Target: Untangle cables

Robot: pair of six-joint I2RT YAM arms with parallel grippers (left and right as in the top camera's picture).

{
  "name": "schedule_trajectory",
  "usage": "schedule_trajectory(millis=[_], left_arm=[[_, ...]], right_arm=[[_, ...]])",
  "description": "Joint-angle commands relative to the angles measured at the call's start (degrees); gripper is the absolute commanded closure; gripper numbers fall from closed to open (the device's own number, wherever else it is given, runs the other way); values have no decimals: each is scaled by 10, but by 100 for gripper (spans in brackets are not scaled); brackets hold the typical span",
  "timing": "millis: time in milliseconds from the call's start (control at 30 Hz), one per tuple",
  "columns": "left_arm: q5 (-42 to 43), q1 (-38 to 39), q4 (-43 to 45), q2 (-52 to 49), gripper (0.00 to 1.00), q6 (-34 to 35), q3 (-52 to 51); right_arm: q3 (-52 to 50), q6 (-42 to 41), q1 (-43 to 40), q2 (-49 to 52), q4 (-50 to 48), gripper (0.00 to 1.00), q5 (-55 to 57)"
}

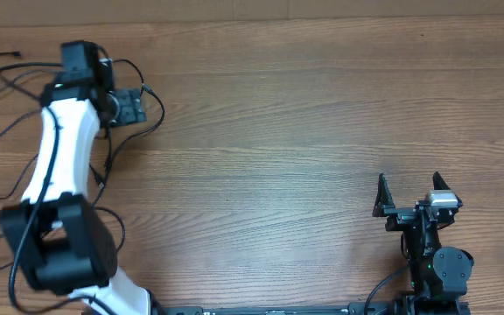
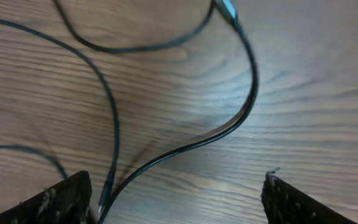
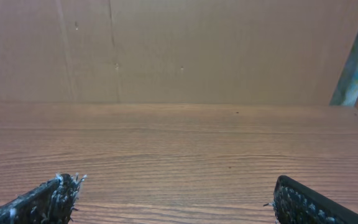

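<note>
Overhead: left gripper (image 1: 126,107) sits over the cables (image 1: 159,115) at the table's (image 1: 304,105) far-left corner, probably to pick a strand. Right gripper (image 1: 409,191) is parked by its base, well apart.
Left wrist: jaws wide, empty; strands cross beneath.
Right wrist: jaws wide, empty; no cable in view.

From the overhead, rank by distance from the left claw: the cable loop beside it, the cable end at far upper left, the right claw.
1. cable loop, curving just right of the left claw.
2. cable end, far upper left.
3. right claw, far off at lower right.
</note>
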State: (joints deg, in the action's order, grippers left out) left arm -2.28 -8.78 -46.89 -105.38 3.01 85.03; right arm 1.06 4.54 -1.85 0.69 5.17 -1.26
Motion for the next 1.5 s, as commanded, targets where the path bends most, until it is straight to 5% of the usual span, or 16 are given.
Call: schedule_trajectory(millis=[0, 333, 467, 767, 833, 1467], left_arm=[[-34, 14, 3, -54, 12, -58, 9], [-12, 14, 21, -131, 23, -73, 9], [-5, 13, 22, -144, 50, -73, 9], [-7, 13, 5, -146, 75, -73, 9], [-10, 13, -6, -146, 96, -73, 9], [-40, 12, -165, -130, 96, -95, 11]], right_arm=[[-6, -2, 0, -5, -3, 0, -1], [-6, -2, 0, -5, -3, 0, -1], [-6, -2, 0, -5, -3, 0, -1], [-6, -2, 0, -5, -3, 0, -1], [-6, -2, 0, -5, -3, 0, -1], [-6, -2, 0, -5, -3, 0, -1]])
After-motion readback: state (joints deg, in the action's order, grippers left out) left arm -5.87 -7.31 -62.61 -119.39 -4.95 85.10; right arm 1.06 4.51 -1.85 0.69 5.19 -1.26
